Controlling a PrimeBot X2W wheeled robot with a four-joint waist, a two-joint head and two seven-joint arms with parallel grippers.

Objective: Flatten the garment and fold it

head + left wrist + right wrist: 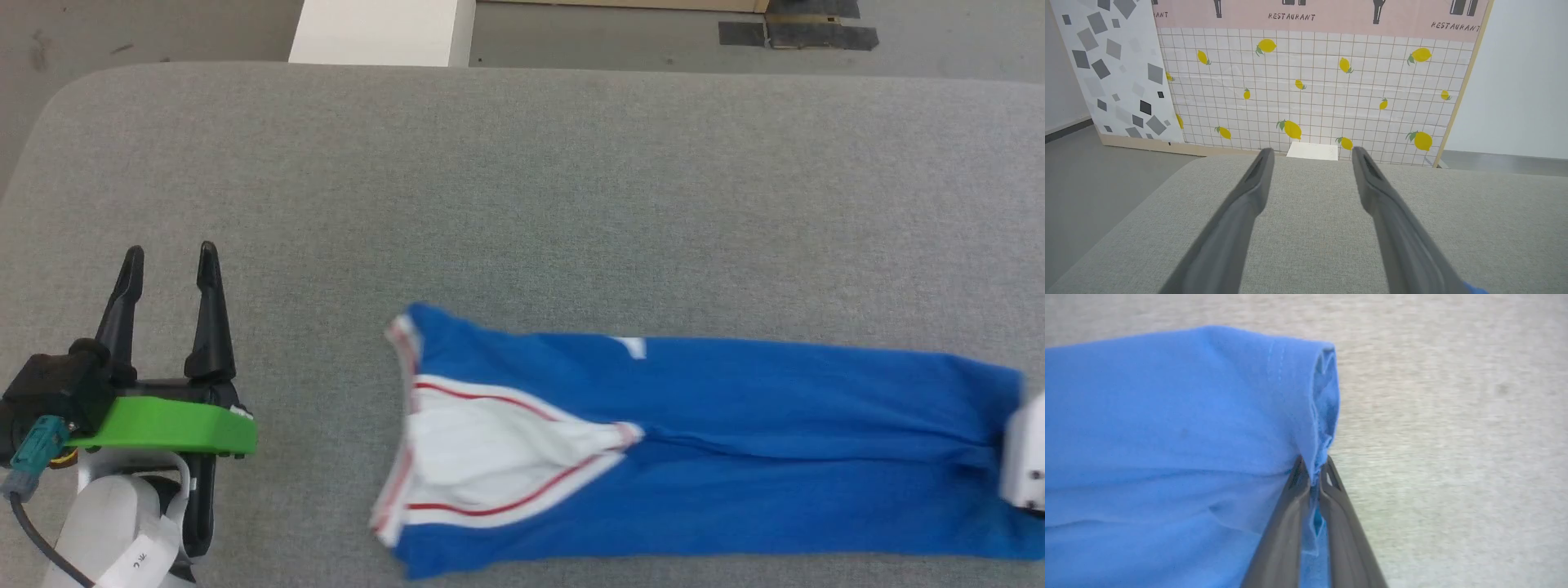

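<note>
The shirt (735,457) is bright blue. It lies on the gray table (522,180), in the near part, from the middle over to the right edge. It is folded into a long, thin strip. The strip runs from left to right across the table. The sleeve end points left and the bottom end points right.

At the left end there is a white sleeve (490,445). It is shaped like a curved wedge, and its tip points right. Thin red and white stripes run along its edges. A small white patch (633,347) shows on the blue near the far edge. The cloth looks soft and smooth, with a long crease down the middle.

The table top is covered in rough gray cloth and has a round corner.

The right gripper (1313,462) is pinched tight on the bottom edge of the shirt (1167,416). The blue cloth is squeezed between its two dark fingers. A line of stitches runs along that edge, and the cloth curls over there.

The left gripper (171,251) is spread wide and holds nothing. It is over the bare table, well apart from the shirt. Its dark fingers (1249,192) are long and thin, and they point to the far side of the table.
</note>
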